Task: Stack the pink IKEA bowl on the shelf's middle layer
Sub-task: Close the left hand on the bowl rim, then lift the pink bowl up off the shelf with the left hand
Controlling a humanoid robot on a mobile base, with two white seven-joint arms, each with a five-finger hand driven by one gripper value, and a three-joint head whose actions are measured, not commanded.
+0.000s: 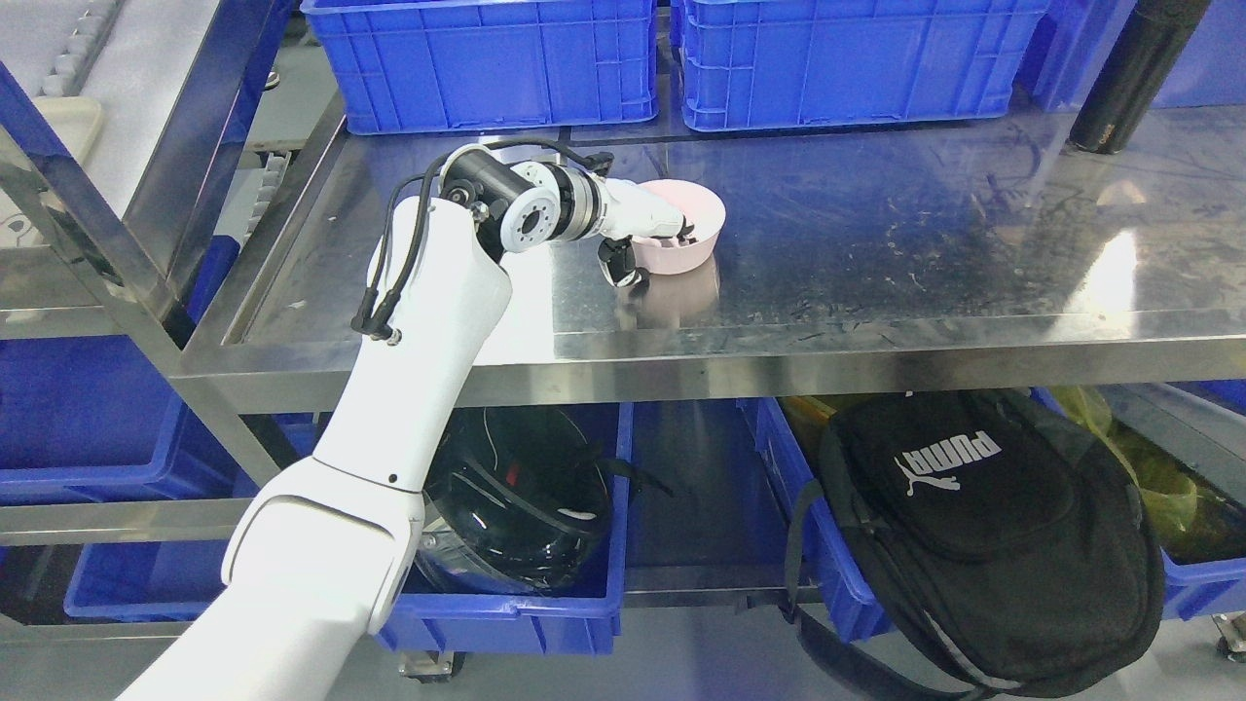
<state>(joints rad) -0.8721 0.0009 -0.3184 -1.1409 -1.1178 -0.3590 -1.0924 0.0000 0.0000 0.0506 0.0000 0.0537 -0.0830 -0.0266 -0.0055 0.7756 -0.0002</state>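
Left robot hand (pixel 650 237) reached across the steel middle shelf (pixel 876 243) from the near left, fingers (pixel 672 230) hooked over the near-left rim into the pink bowl (pixel 686 237) and thumb (pixel 621 265) against its outer wall, pinching that rim. Bowl resting on or just above the shelf surface, reflection directly beneath it, in front of the two blue crates (pixel 662 58) at the far edge; whether one bowl or a nested pair, not discernible. Judged at the pick-up: bowl still at the middle layer, lift apparently next.
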